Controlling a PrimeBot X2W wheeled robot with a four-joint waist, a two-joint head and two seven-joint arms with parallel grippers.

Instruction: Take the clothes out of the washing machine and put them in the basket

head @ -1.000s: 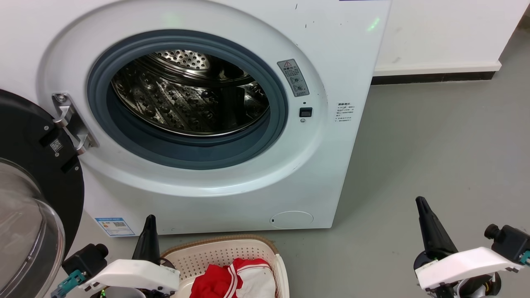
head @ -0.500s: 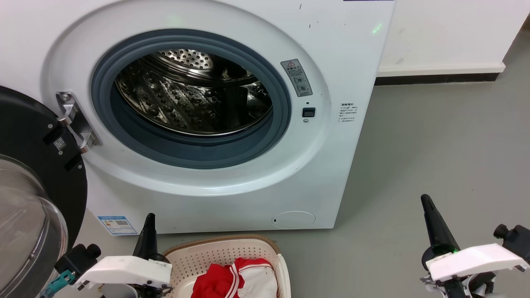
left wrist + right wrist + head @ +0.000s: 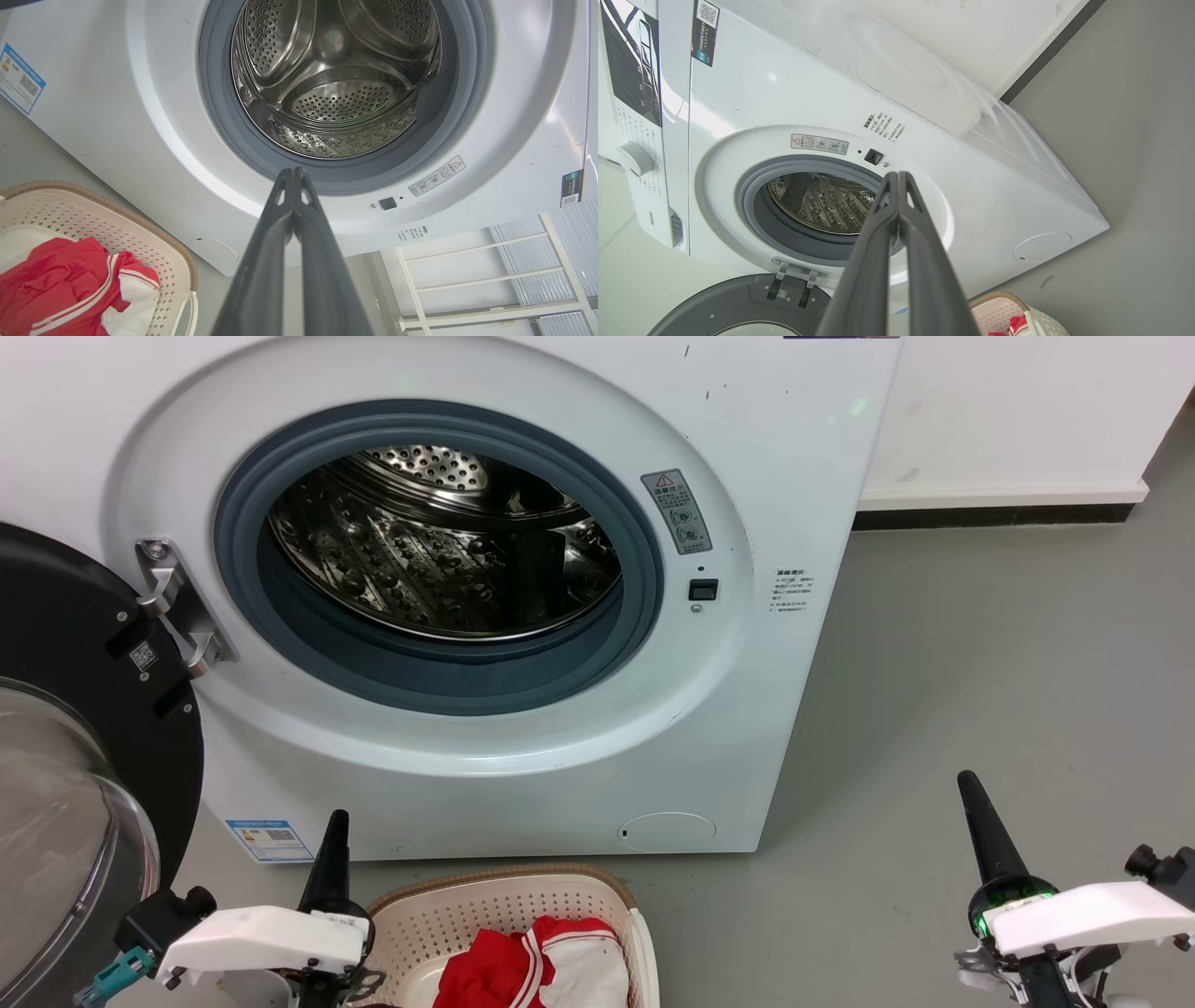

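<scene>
Red and red-striped clothes (image 3: 532, 966) lie soft and crumpled in the basket (image 3: 467, 915), cream plastic with small holes, just before the machine (image 3: 728, 709). Its shiny perforated steel drum (image 3: 439, 560) looks empty, so the task seems done. Left hand (image 3: 336, 826) and right hand (image 3: 971, 793) are closed on nothing. I would check the drum's hidden lower front before withdrawing.

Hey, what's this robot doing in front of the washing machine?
It is unloading laundry. The door of the washing machine hangs open and the drum looks empty; the red and striped clothes lie in the basket on the floor. The left hand and the right hand are shut, holding nothing, low before the machine.
</scene>
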